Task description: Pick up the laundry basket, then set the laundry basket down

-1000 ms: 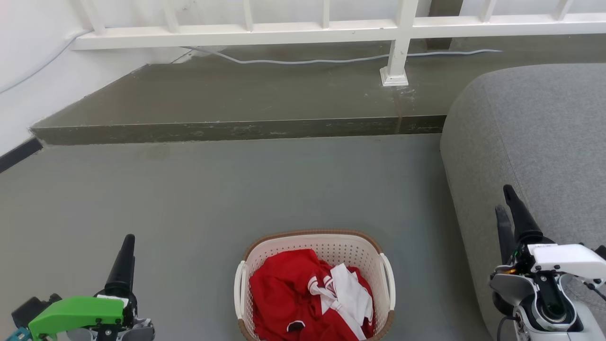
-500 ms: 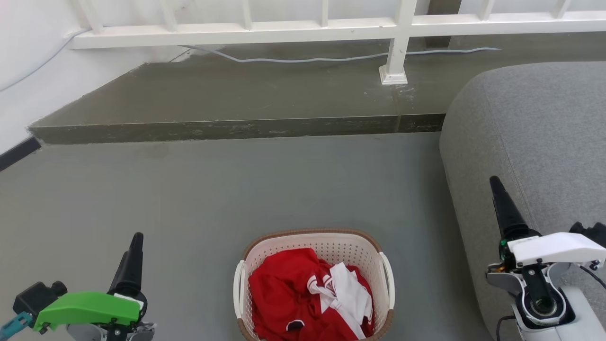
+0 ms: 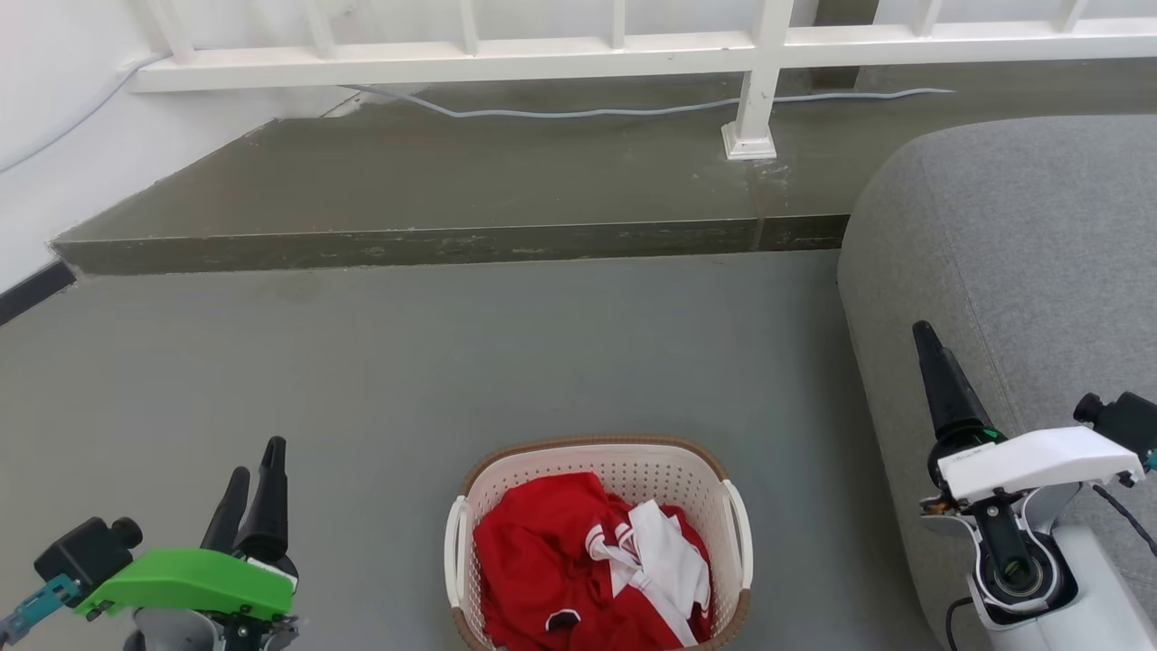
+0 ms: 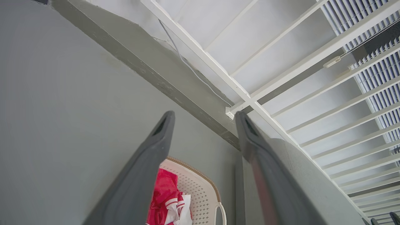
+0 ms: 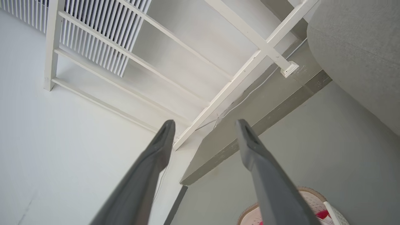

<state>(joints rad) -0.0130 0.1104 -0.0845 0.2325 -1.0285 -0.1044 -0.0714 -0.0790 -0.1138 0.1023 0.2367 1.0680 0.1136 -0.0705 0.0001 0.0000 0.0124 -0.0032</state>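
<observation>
1. The laundry basket (image 3: 633,472) stands on the grey floor (image 3: 380,362) at the near edge of the head view. It is upright, with the brown rim on top and a white handle on each side.
2. Inside the basket lies a crumpled red garment (image 3: 538,561). A white cloth (image 3: 678,565) rests on top of it toward the basket's right side (the heap comes close to the rim).
3. The left gripper (image 3: 257,459) hangs above the floor to the left of the basket, well apart from it. Its jaws are spread and hold nothing.
4. The right gripper (image 5: 204,123) is to the right of the basket and apart from it. Its jaws are likewise parted with nothing between them.
5. A grey sofa (image 3: 1021,253) bulks up on the basket's right, just beside it, and the right gripper shows against the sofa's rounded side.
6. Beyond the basket the floor runs to a low raised step (image 3: 434,244).
7. Farther back on that step stands a white railing (image 3: 542,59) with a post foot (image 3: 747,145). A pale cable (image 3: 578,115) trails beneath the rail (roughly straight behind the basket).
</observation>
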